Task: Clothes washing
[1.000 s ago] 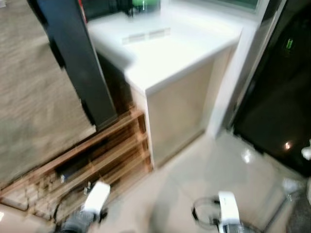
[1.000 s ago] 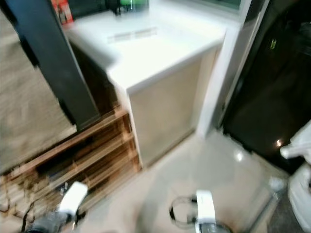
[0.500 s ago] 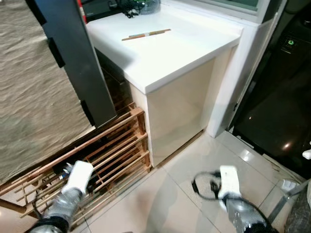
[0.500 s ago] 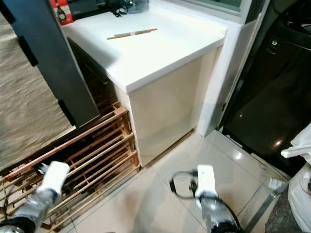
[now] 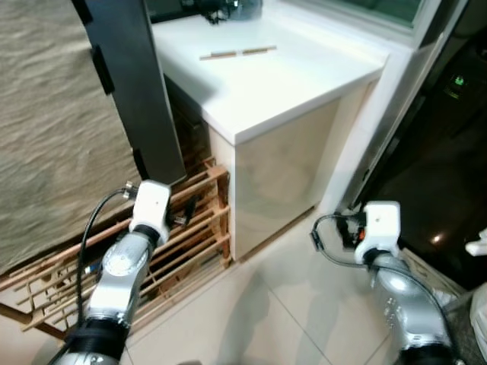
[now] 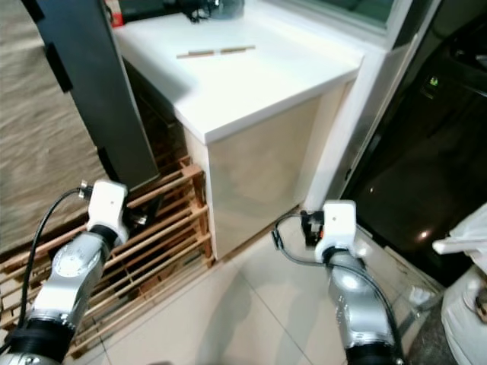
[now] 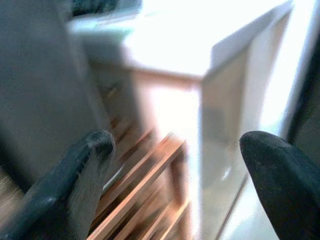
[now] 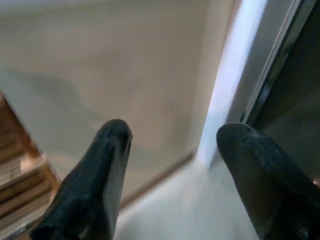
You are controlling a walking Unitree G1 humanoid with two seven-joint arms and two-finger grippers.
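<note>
Both tools, left (image 7: 175, 145) and right (image 8: 172, 135), spread wide and empty, face the white cabinet (image 5: 281, 160).

Rack (image 5: 190, 228) left of counter (image 5: 281, 84)

I see a smooth glossy white bench (image 5: 281, 80) with matt cream side panel, slatted reddish-brown wooden rack (image 5: 179, 236), glossy pale floor tiles (image 5: 289, 304) catching reflections, rough beige woven cloth (image 5: 53, 129), matt dark grey panel (image 5: 137, 91), brushed silver metal arms.
</note>
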